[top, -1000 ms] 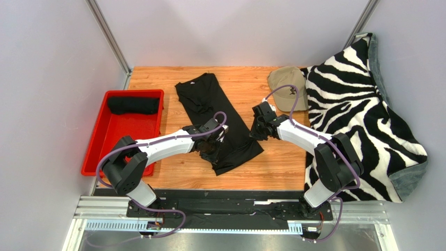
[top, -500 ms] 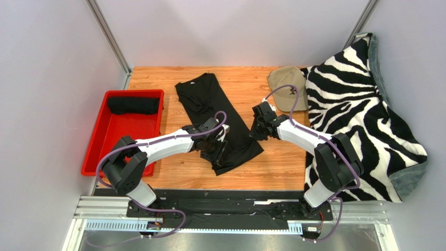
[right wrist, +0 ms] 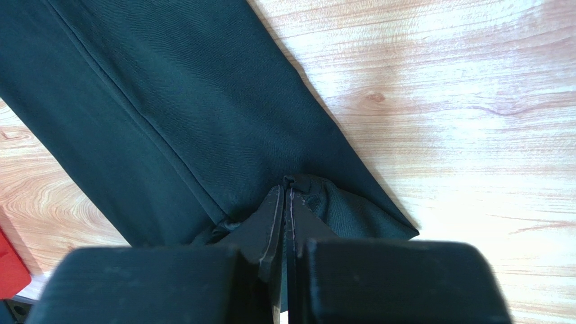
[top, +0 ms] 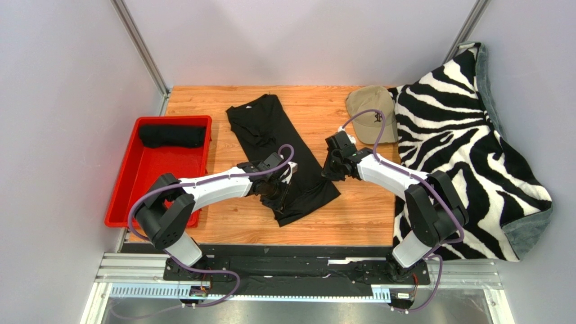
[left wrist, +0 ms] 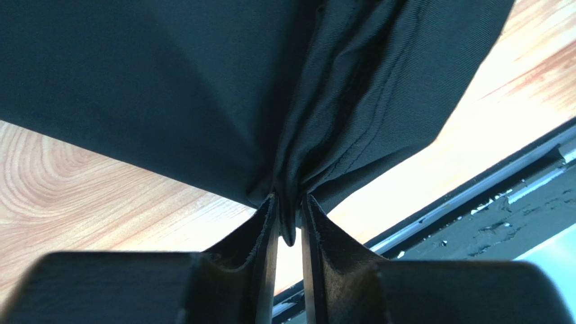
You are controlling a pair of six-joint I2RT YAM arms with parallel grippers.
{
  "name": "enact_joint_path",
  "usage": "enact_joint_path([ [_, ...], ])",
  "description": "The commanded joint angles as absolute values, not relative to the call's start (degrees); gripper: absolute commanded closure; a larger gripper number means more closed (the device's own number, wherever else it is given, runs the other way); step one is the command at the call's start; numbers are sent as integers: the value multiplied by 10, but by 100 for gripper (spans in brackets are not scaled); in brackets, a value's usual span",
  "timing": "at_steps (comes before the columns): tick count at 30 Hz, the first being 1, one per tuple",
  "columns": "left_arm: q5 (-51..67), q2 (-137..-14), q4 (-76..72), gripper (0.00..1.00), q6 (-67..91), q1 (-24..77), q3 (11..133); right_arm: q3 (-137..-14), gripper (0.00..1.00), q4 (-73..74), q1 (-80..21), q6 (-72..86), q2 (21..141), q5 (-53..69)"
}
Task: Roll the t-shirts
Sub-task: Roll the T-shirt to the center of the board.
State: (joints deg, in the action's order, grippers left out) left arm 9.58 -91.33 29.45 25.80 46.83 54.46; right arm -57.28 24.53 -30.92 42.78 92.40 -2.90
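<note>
A wooden table (top: 351, 209) sits boxed in by plain grey walls (top: 304, 40), with a red tray (top: 159, 179) along its left side. At the tray's far end a rolled t-shirt (top: 172, 136), dark, lies crosswise. Just right of the tray a black t-shirt (top: 267, 131) is spread on the wood, folded into a long strip that runs diagonally. Its collar end is level with the tray's far end, and its hem end is nearer the tray's near end and further right. The left gripper (top: 274, 196) is at the hem corner nearer the tray, its jaws closed on a gathered pleat of cloth that the wrist view shows pinched between the two fingers. The right gripper (top: 330, 172) is at the hem corner farther from the tray, its jaws all but together with a small bunch of the shirt's edge caught at their tips. Well right of the tray, beyond the shirt, a tan cap (top: 368, 111) lies beside a zebra-striped blanket (top: 466, 148).
</note>
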Motion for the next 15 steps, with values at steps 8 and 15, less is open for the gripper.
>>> enact_joint_path([
  [8, 50, -925, 327, 100, 251, 468, 579, -583, 98, 216, -307, 430, 923, -30],
  [15, 24, -940, 370, 100, 242, 467, 620, -578, 98, 207, -304, 433, 915, -42],
])
